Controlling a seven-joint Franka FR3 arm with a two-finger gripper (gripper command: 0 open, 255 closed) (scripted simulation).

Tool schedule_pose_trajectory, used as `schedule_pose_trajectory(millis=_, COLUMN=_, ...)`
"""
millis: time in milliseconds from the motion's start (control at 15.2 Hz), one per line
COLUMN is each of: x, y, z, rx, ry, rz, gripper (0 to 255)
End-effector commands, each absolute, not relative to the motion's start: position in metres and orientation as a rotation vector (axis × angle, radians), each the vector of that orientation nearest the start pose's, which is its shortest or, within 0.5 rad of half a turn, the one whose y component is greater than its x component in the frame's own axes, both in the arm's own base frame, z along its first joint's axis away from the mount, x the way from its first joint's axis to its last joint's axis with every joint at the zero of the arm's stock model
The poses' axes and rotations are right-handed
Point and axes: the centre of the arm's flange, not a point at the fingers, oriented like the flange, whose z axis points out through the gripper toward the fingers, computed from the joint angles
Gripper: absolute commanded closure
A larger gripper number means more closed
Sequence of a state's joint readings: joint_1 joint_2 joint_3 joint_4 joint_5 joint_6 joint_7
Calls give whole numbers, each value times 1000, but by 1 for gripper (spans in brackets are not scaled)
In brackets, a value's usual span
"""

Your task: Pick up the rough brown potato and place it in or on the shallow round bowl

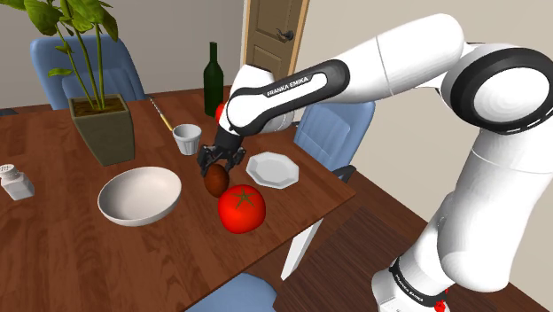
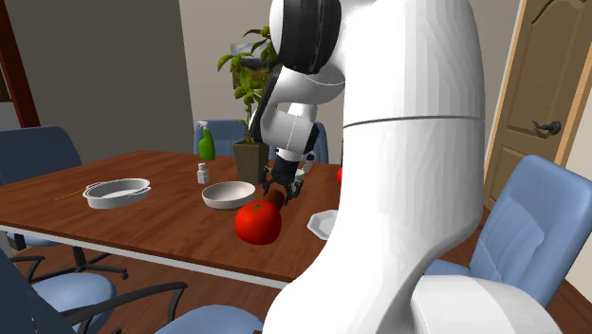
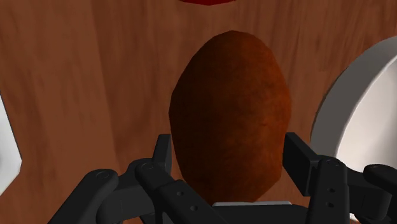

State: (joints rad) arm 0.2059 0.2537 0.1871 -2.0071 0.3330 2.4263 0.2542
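Observation:
The brown potato [image 1: 215, 182] hangs just over the wooden table [image 1: 53, 239], clasped end-down by my gripper [image 1: 218, 167], which is shut on it. In the wrist view the two black fingers [image 3: 164, 154] press on either side of the potato [image 3: 232, 108]. The shallow round white bowl [image 1: 139, 196] stands on the table to the shoulder view's left of the potato, a short way off; its rim [image 3: 356, 114] curves in beside the gripper. From the second exterior view the potato [image 2: 276, 196] sits between the bowl [image 2: 228, 195] and the arm.
A large red tomato [image 1: 242, 209] lies right beside the potato toward the table's front edge. A white plate [image 1: 273, 169], a small cup [image 1: 186, 138], a dark bottle [image 1: 213, 75], a potted plant [image 1: 105, 124] and a shaker [image 1: 16, 182] stand around. Blue chairs [image 1: 332, 133] ring the table.

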Motion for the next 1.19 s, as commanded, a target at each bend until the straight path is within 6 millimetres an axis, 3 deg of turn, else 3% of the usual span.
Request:
schedule_pose_trajectory(millis=0, x=567, y=231, z=360, rx=-2815, ry=149, rz=-91, gripper=255)
schedule_pose_trajectory(millis=1122, x=567, y=231, z=449, rx=-2815, ry=149, rz=-91, gripper=255)
